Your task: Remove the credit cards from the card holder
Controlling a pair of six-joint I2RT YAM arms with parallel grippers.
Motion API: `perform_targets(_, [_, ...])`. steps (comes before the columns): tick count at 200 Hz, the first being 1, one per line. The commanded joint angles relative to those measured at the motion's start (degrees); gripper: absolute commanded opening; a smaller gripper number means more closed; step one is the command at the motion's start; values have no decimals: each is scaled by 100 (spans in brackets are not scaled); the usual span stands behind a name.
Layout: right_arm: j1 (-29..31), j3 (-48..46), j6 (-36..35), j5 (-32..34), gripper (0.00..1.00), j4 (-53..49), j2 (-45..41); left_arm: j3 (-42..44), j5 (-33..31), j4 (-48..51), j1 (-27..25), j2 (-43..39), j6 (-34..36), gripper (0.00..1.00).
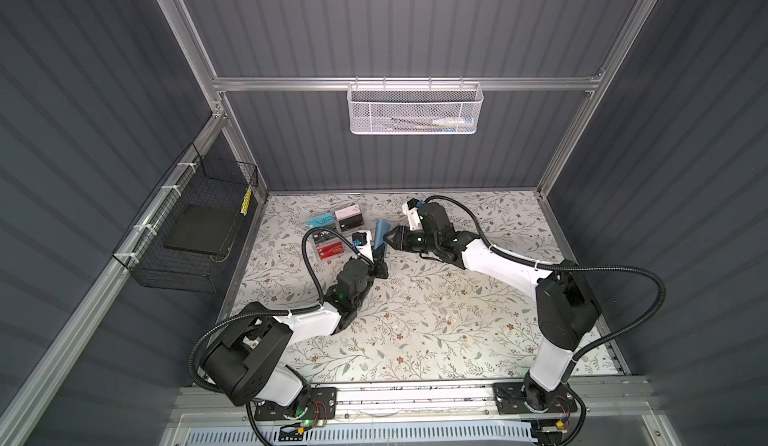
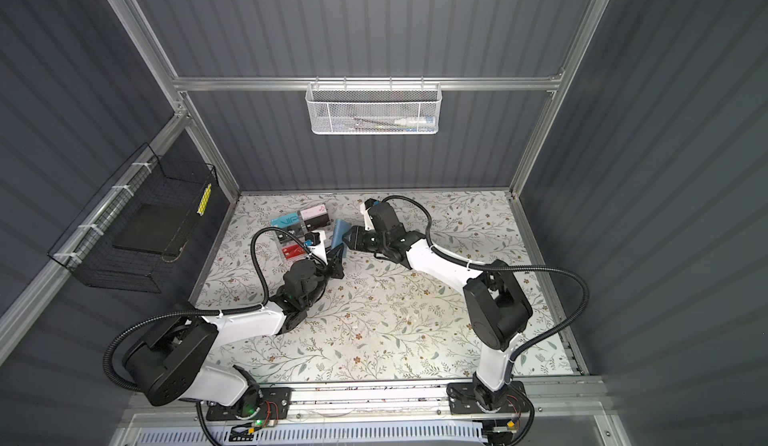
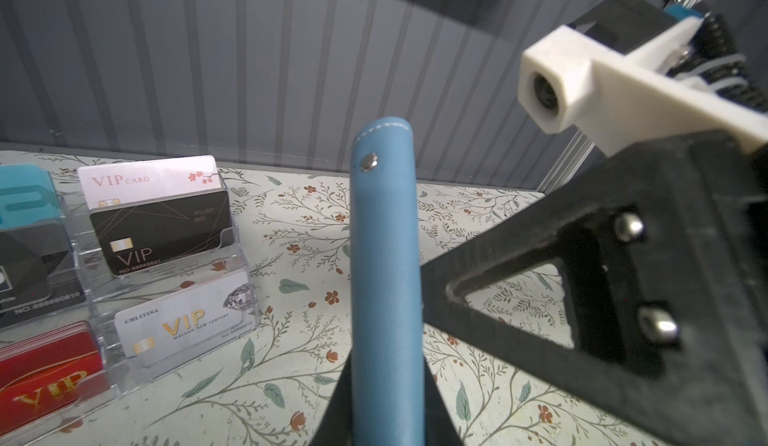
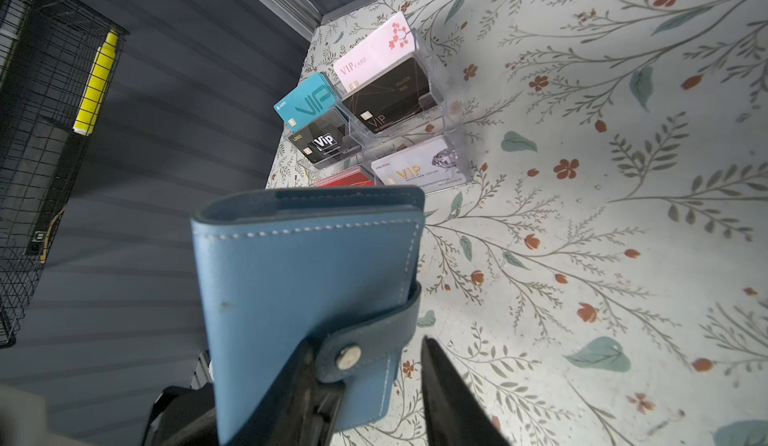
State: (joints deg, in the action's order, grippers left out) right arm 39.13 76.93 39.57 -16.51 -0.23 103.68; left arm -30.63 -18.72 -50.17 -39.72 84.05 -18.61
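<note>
Near the far left corner of the tabletop (image 1: 415,319) stands one clear rack (image 3: 239,248) with six pockets of coloured cards, which are not the task's. Just beside it, toward the middle, the left gripper (image 1: 379,266) is clamped on the lower end of the single card holder (image 4: 303,282) and holds it upright above the tabletop, nearer the far edge than the near one. Its snap tab (image 4: 374,327) is fastened, so I judge the task barely begun: no credit cards show, presumably all inside. To the right, the right gripper (image 4: 368,352) has its jaws apart on either side of the tab, gripping nothing. The tab has yet to be unsnapped, the holder opened and each card drawn out.
</note>
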Motion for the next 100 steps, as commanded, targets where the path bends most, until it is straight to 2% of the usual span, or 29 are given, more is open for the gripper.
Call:
perform_targets(1, [103,100,-11,-41,41,-19,86,12,-96,-403,-62,39,22,0])
perform_targets(22, [105,104,-11,4,38,-16,153,5,-43,-423,-62,38,2,0])
perform_targets(38, [103,130,-10,17,30,-26,194,39,-61,-475,-75,22,-2,0])
perform_targets(100, [103,120,-79,209,10,-207,216,110,-175,-417,-69,-211,-7,0])
